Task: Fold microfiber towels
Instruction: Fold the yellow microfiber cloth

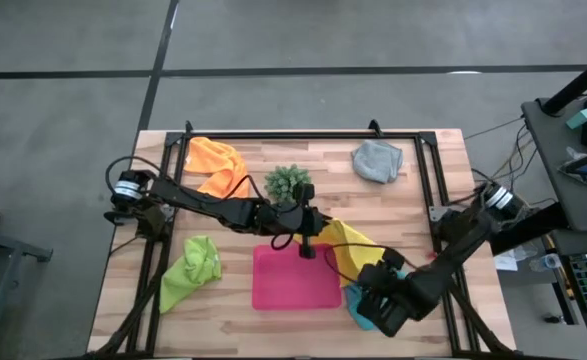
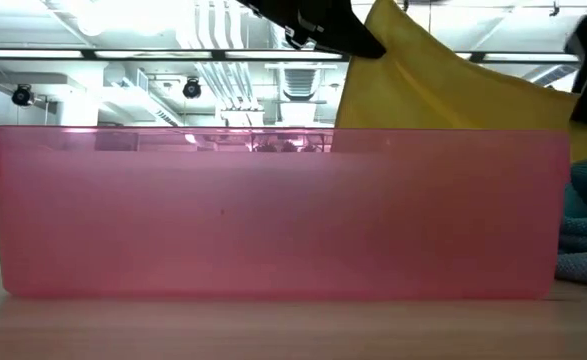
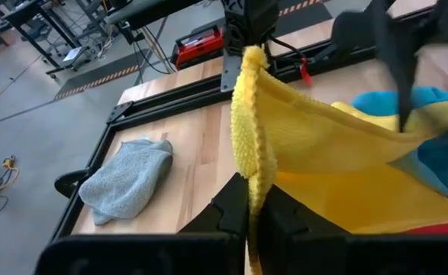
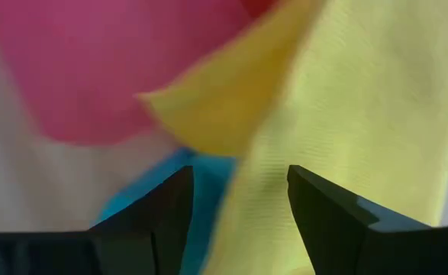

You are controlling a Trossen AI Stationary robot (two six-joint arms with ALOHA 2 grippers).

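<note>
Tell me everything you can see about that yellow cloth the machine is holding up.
The yellow towel is a soft, fuzzy microfiber cloth with a thick fluffy edge. The left end effector is shut on one edge, lifting it so it hangs stretched and slanting above the table rather than lying flat. It sits just right of the pink tray, partly draped over the light blue towel. The right end effector, open, is right against its lower part.

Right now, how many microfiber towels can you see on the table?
5. The orange towel lies at the far left, grey towel far right, lime green towel near left, yellow towel held up beside the pink tray, light blue towel mostly hidden beneath it.
</note>
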